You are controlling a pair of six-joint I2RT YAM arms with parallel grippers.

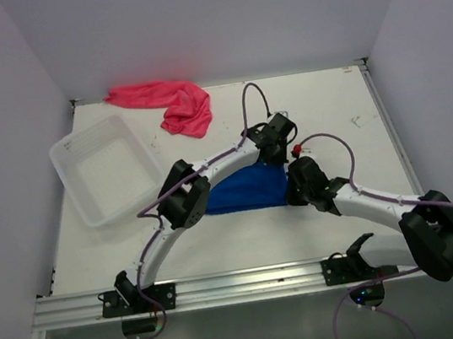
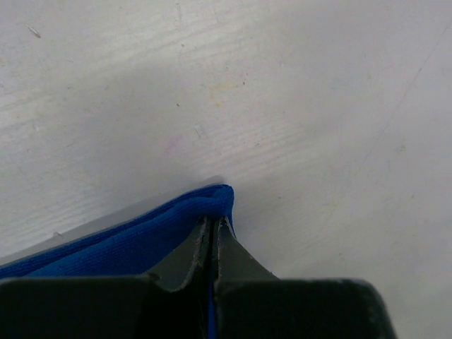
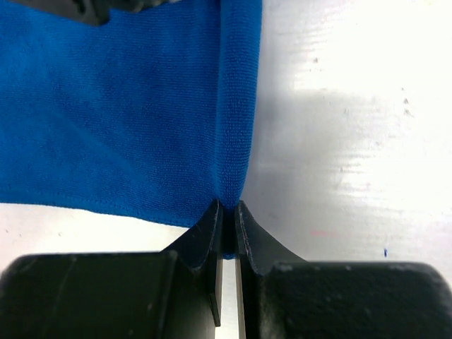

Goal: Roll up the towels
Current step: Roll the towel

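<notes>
With left pincer (image 2: 214, 224) and right pincer (image 3: 227, 212) each pinching the blue towel (image 1: 247, 190) at its edge, roll both together, tight and even.

Overhead camera looks down; 2 wrist cameras (close-up) share blue towel (image 3: 127, 106).

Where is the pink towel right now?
In the top view, the pink towel lies crumpled at the far edge of the table, left of centre, just beyond the white basket and well behind the blue towel.
</notes>
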